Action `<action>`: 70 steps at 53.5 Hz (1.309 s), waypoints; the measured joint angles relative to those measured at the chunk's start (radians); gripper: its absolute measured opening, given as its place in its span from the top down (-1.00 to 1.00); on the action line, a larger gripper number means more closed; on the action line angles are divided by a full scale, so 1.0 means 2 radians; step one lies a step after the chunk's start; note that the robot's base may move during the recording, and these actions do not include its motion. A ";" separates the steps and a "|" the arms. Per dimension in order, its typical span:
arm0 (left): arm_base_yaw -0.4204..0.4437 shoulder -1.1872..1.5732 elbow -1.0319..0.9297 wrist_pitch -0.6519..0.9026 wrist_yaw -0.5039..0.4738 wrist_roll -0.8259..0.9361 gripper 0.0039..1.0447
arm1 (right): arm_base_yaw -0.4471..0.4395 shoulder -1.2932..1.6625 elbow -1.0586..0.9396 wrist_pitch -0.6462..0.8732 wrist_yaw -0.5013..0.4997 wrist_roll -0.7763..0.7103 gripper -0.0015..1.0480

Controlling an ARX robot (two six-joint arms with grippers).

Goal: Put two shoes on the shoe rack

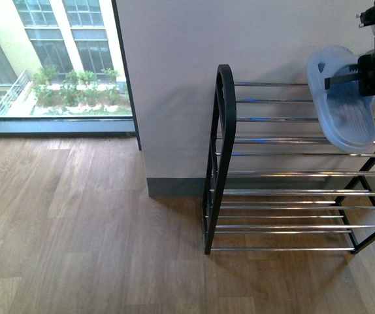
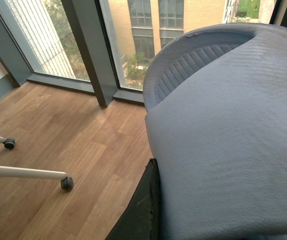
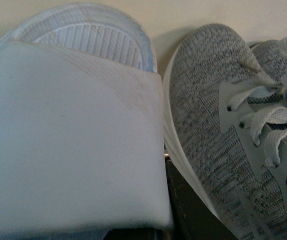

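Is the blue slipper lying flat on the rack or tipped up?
Tipped up: the slipper hangs tilted in the right gripper, over the rack's top bars.

An office-like upper-floor room is shown: wood-plank floor (image 1: 76,216), a full-height window (image 1: 50,59) onto neighbouring buildings, a plain white wall (image 1: 194,78), and a chair's wheeled base (image 2: 28,172).

We can read no text, label, brand, number or sign in any view. The sneaker (image 3: 233,145) carries a dark patch at its side near the frame edge, but we cannot make out any letters on it. The slide (image 3: 73,135) and the rack (image 1: 221,157) show no lettering that we can see.
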 joint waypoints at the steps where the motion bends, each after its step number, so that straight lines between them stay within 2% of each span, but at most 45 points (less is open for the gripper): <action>1: 0.000 0.000 0.000 0.000 0.000 0.000 0.97 | -0.001 0.004 0.002 0.000 0.002 -0.005 0.97; 26: 0.000 0.000 0.000 0.000 0.000 0.000 0.97 | -0.018 0.059 0.057 0.010 0.046 -0.094 0.97; 47: 0.000 0.000 0.000 0.000 0.000 0.000 0.97 | -0.024 0.065 0.071 -0.012 0.062 -0.099 0.97; 70: 0.000 0.000 0.000 0.000 0.000 0.000 0.97 | -0.025 0.065 0.065 -0.008 0.059 -0.105 0.97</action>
